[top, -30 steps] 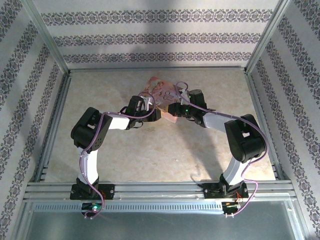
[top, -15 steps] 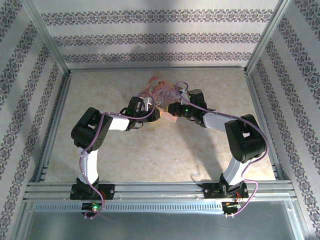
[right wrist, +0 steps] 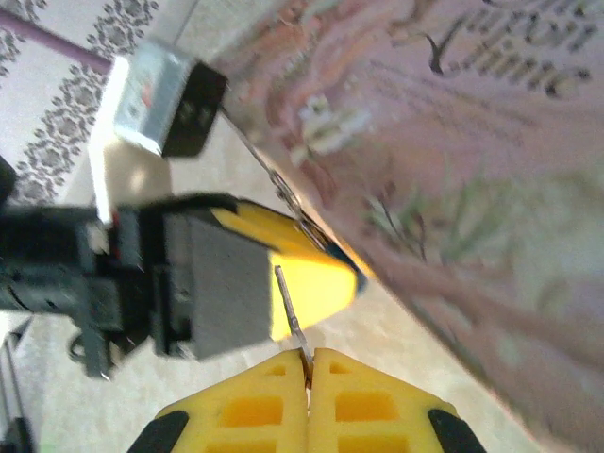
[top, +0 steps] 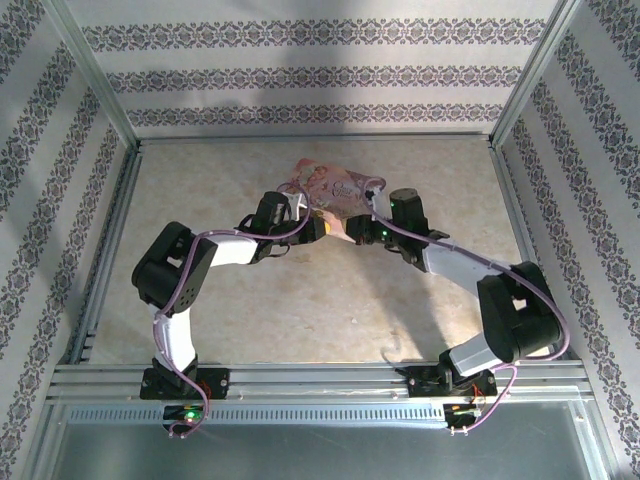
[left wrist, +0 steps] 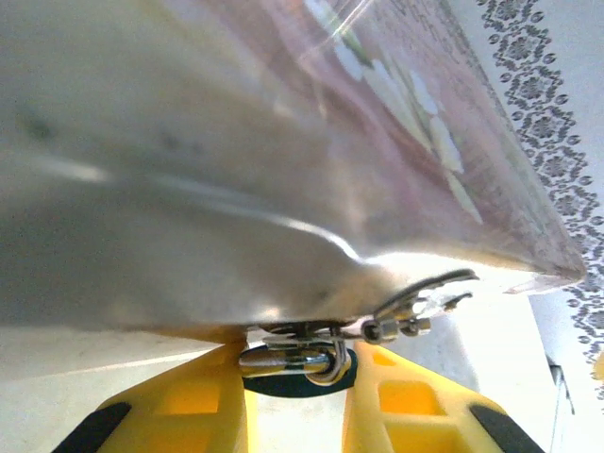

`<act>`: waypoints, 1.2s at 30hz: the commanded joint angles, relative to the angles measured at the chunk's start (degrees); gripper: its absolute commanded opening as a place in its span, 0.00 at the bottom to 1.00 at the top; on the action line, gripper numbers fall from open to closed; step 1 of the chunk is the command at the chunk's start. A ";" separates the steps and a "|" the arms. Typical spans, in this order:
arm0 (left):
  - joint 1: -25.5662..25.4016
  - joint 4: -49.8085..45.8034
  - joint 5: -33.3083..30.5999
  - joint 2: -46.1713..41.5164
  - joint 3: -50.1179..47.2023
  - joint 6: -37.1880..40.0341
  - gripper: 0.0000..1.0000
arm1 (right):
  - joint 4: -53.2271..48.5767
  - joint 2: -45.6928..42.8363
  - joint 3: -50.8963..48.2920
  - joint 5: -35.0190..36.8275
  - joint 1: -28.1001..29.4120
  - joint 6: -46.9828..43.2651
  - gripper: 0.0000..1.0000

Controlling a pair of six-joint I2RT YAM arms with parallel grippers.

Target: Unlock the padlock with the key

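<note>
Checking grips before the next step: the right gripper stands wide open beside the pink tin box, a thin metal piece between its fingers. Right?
No. The right gripper is shut, its jaws pressed together on the thin metal piece, as the right wrist view shows. The rest holds: it is beside the pink tin box.

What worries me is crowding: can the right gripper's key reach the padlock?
Probably yes: the right gripper holds the key beside the left gripper pinching the padlock, though the padlock's facing is unclear.
</note>
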 commanded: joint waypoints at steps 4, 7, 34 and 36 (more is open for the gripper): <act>-0.95 0.78 4.59 -3.93 1.14 -5.11 0.15 | -1.40 -4.12 -5.54 5.09 2.48 -7.66 0.00; -1.08 0.43 5.21 -4.04 1.77 -6.15 0.15 | -1.33 -4.61 -7.08 7.00 3.53 -9.70 0.00; -1.21 -7.55 7.37 -4.91 5.11 -10.25 0.12 | 5.33 -4.90 -10.91 24.07 11.55 -16.27 0.00; -1.21 -7.74 7.37 -4.86 5.26 -10.42 0.12 | 5.91 -4.69 -10.86 24.45 11.68 -16.22 0.00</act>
